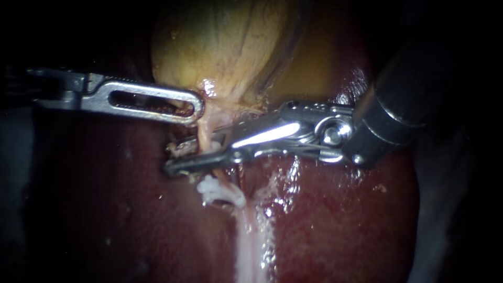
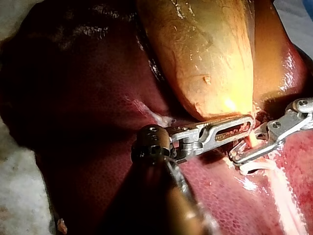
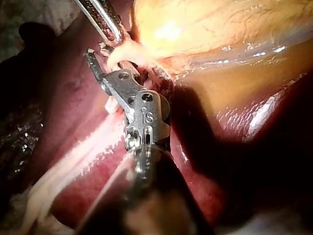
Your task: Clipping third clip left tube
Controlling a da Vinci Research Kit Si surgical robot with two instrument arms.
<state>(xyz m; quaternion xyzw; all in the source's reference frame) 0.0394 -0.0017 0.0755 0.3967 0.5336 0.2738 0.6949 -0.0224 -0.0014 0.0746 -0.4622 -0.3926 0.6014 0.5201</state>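
1. Tube point(image 1: 204, 137), pale pink, is straddled by steel right instrument's point(image 1: 173, 157) narrowly parted jaws; white clip point(image 1: 216, 189) just below.
2. Pale gallbladder neck tissue point(image 1: 214, 111) is clamped in slotted left instrument point(image 1: 198, 108).
3. Gap is hidden from right wrist.

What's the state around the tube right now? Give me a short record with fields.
left instrument: shut on the gallbladder neck
right instrument: open, straddling the tube
tube: runs from the gallbladder neck down over the liver
white clip: on the tube, just on the liver side of the right instrument; count unclear
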